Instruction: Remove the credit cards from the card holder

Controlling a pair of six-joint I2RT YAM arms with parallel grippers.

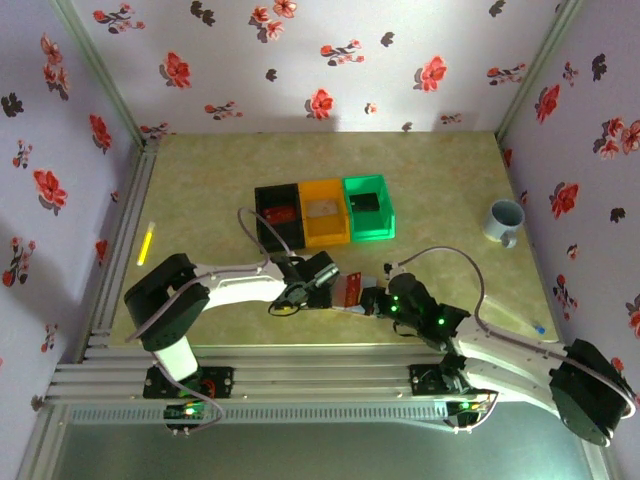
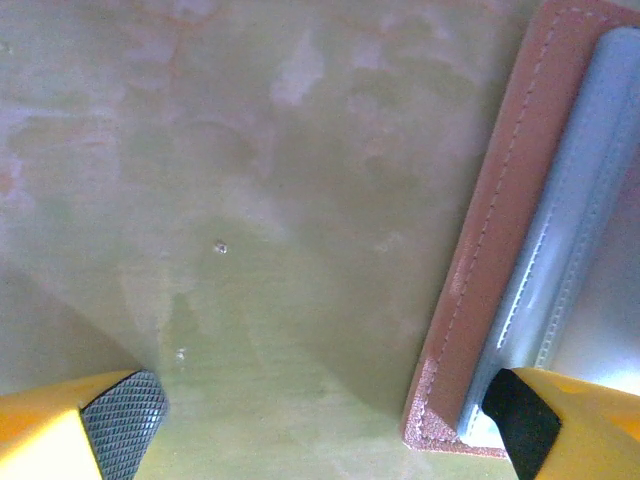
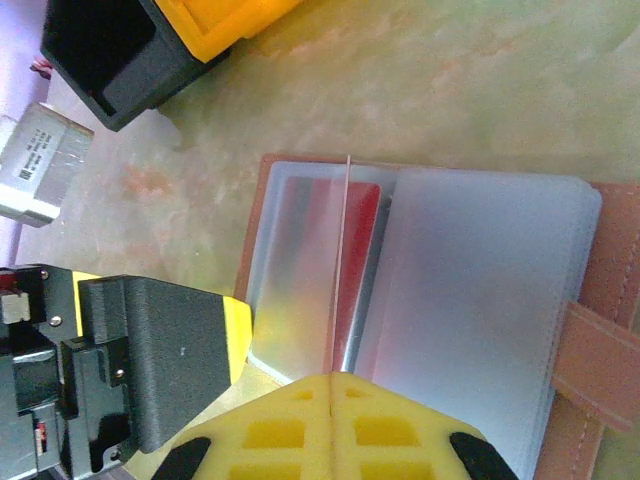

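Lying open on the table (image 1: 200, 190), the card holder (image 1: 346, 289) shows its pale grey-blue inside, with a red card (image 3: 362, 250) tucked in a clear sleeve. A row of bins (image 1: 322, 212) stands just beyond the holder. To the holder's left, the left gripper (image 2: 320, 425) is spread wide, one fingertip (image 2: 522, 420) at the holder's corner. To its right, the right gripper (image 3: 330, 385) is pressed closed over the holder. A thin pale edge (image 3: 342, 260) rises from the seam; whether it is a card cannot be told.
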